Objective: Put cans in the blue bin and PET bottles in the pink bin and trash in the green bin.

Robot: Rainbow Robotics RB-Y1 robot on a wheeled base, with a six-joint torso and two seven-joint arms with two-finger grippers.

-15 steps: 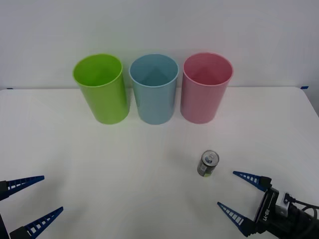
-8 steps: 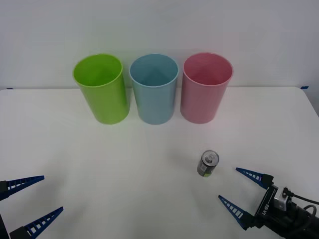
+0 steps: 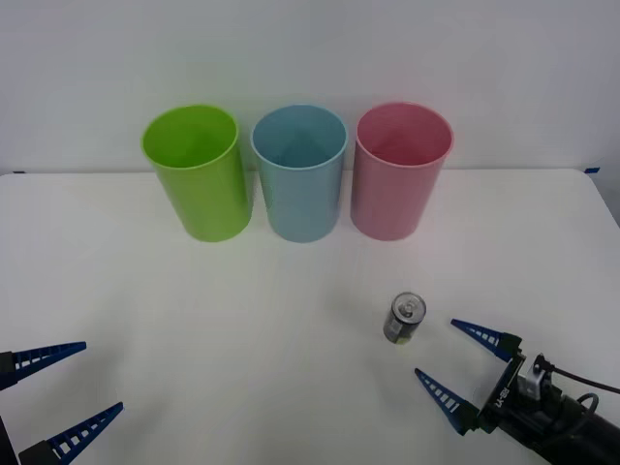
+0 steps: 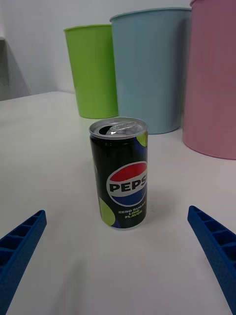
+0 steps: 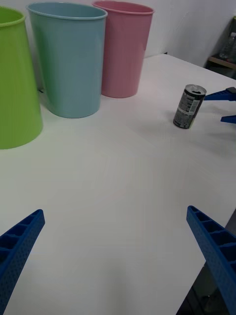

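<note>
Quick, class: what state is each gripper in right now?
Left gripper: open, holding nothing, parked at the table's near edge.
Right gripper: open, empty, jaws facing the can.

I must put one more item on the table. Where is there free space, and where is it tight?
Free: the wide white stretch between the green bin, the can and the open left gripper. Tight: the blue bin and pink bin stand close in the row, and the open right gripper sits beside the can.
</note>
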